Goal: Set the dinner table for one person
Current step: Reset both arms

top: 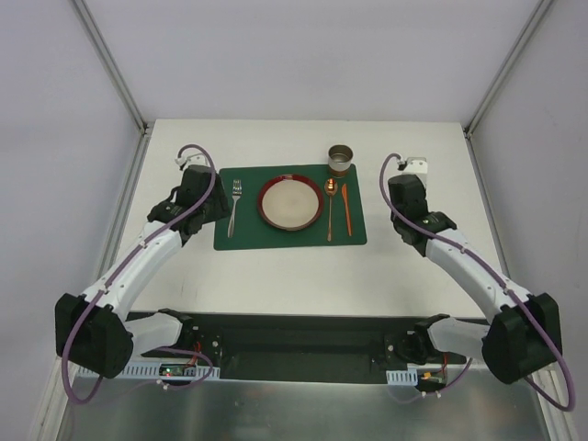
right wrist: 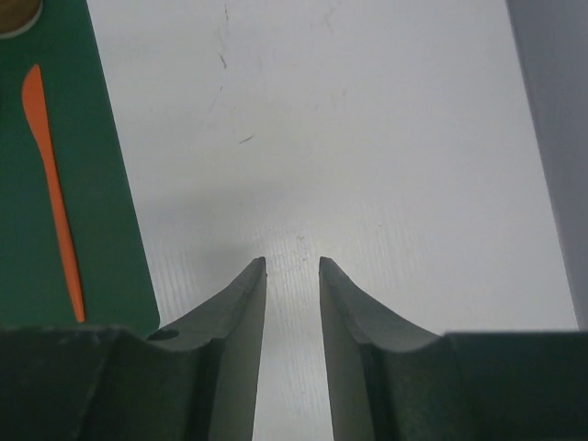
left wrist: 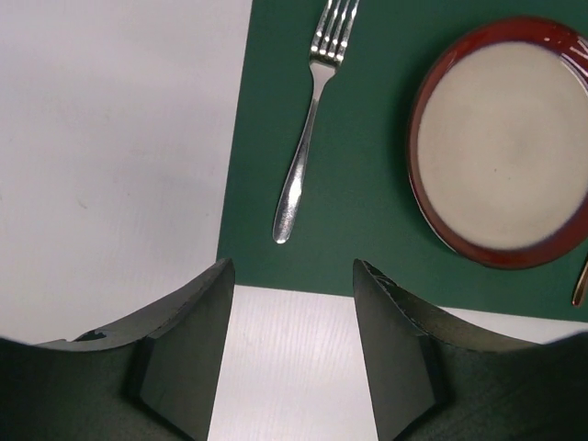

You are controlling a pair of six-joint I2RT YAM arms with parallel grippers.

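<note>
left gripper [left wrist: 294,276] fingers wide apart, empty, fork [left wrist: 308,138] at 12 o'clock; right gripper [right wrist: 292,266] fingers a narrow gap, empty above table [right wrist: 367,138], knife [right wrist: 50,184] at 10 o'clock.

A lab test cell, framed by aluminium posts [top: 112,64] and blank white panels [top: 303,55]

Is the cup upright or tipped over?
Upright. From above, the cup shows its round open mouth facing straight up, standing by the placemat's far edge.
</note>
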